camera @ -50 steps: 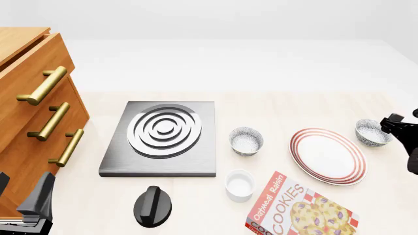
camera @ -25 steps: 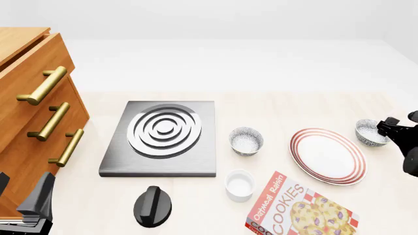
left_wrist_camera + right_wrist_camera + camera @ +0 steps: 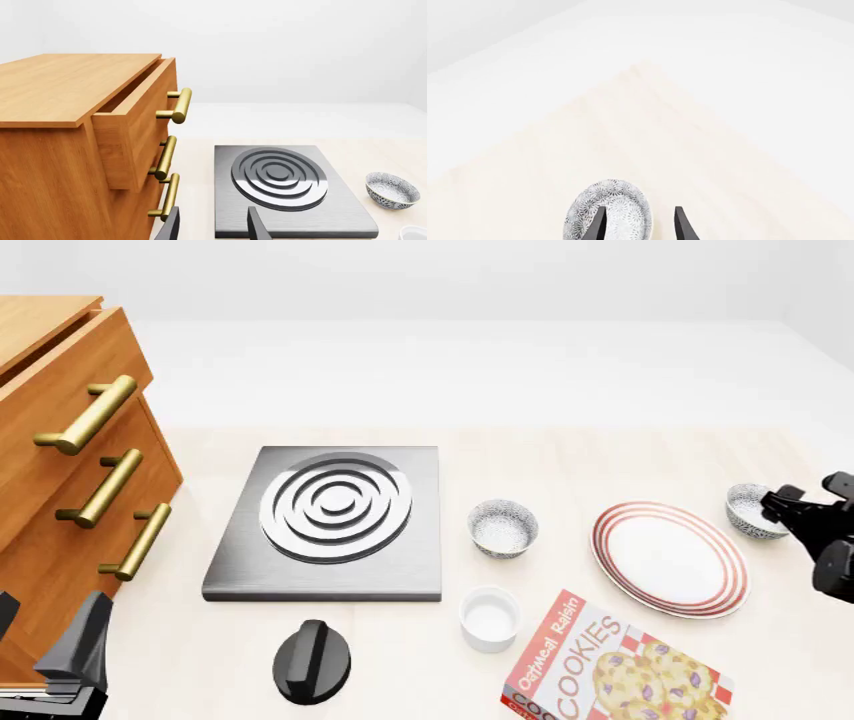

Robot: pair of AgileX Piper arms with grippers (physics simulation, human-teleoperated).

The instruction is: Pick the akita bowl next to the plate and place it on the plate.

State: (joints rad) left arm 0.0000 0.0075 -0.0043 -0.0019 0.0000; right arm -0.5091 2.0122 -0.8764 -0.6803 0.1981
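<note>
The plate (image 3: pixel 670 558), white with red rings, lies at the right of the table. Just right of it stands the akita bowl (image 3: pixel 747 510), speckled grey outside. My right gripper (image 3: pixel 805 497) hangs at that bowl's right side and hides part of it. In the right wrist view the gripper (image 3: pixel 639 227) is open; one finger (image 3: pixel 596 224) is over the bowl (image 3: pixel 614 212), the other is outside its rim. A second identical bowl (image 3: pixel 503 528) stands left of the plate. My left gripper (image 3: pixel 47 637) is open and holds nothing, low at the near left by the cabinet.
A steel burner plate (image 3: pixel 334 520) lies mid-table with a black knob (image 3: pixel 312 660) in front of it. A small white cup (image 3: pixel 489 618) and a cookie box (image 3: pixel 614 670) sit near the plate's front. A wooden drawer cabinet (image 3: pixel 67 470) stands at the left.
My right gripper has shifted a little left and lower, closer onto the bowl beside the plate. The left arm and all the dishes have stayed still.
</note>
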